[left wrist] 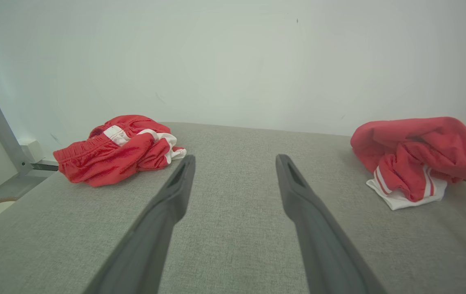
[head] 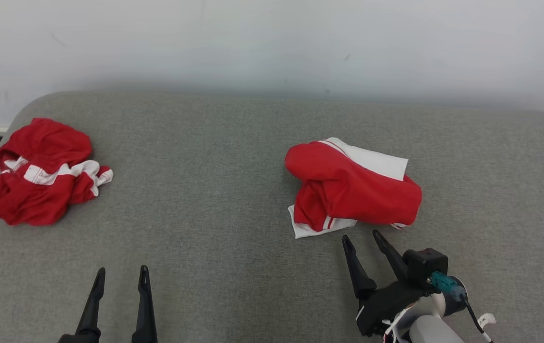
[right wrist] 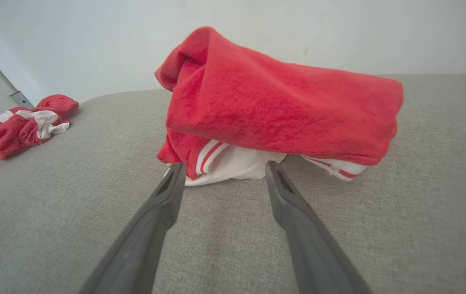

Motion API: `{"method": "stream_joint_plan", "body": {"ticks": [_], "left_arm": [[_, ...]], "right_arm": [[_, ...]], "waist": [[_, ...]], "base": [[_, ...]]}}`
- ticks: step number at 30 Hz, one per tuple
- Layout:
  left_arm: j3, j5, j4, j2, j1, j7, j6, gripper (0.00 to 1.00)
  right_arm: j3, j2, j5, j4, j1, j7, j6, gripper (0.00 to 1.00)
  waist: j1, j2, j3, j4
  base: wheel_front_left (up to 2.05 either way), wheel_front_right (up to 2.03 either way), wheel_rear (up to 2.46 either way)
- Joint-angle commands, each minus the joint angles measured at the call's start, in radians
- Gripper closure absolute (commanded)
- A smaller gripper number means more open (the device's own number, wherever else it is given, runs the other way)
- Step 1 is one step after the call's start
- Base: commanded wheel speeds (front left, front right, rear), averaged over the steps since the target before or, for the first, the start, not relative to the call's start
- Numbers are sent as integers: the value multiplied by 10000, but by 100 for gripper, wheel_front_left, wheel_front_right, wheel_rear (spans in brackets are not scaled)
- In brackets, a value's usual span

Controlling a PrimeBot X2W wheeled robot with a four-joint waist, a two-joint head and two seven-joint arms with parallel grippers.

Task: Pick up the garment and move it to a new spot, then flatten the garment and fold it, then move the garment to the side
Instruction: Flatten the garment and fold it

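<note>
A red garment with white trim (head: 353, 188) lies bunched up on the grey padded surface, right of centre. My right gripper (head: 362, 240) stands open just in front of it, fingertips close to its white hem (right wrist: 233, 167) but apart from it. In the right wrist view the garment (right wrist: 282, 106) rises as a red mound just past the right gripper (right wrist: 222, 171). My left gripper (head: 121, 272) is open at the lower left with nothing between its fingers. The left wrist view has the left gripper (left wrist: 235, 161) over bare grey fabric and the garment (left wrist: 416, 153) off at the right.
A second crumpled red-and-white garment (head: 43, 171) lies at the far left of the grey surface (head: 205, 214), near its rounded corner; it also appears as a red heap (left wrist: 114, 149) in the left wrist view. A white wall (head: 272, 43) runs behind. A metal post (left wrist: 0, 130) stands left.
</note>
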State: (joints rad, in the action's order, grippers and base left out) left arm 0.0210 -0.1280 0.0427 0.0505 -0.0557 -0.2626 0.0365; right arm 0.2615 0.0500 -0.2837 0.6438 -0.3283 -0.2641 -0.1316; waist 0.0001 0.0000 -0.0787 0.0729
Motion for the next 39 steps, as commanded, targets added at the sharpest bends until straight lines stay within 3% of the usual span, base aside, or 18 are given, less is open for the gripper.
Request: {"method": "stream_joint_plan", "body": {"ticks": [1,17,19,28,39], "left_arm": [[25,-101,56,-3,172,-33,67,0],[259,-417,468,-6,880,-33,381,0],[261,-459,474,-3,953,-34,362,0],[108,-672,566,-4,826,-34,277,0],[-67,-809,652,-1,311,-34,397,0]], "right_arm": [[53,5,-140,276,-294,-7,18,0],[-569,47,67,2590,-1894,-7,18,0],[-678,41,20,2474,-2044,-6,18,100],[-608,26,192,1445,-1394,-4,18,100],[600,230,-525,-891,348,-6,18,100]], "waist": [[-1,0,-276,476],[-1,0,-1030,1919],[-1,0,-1082,1970],[-1,0,-888,1619],[-1,0,24,226]], "base": [[0,0,0],[0,0,0],[0,0,0],[0,0,0],[0,0,0]]}}
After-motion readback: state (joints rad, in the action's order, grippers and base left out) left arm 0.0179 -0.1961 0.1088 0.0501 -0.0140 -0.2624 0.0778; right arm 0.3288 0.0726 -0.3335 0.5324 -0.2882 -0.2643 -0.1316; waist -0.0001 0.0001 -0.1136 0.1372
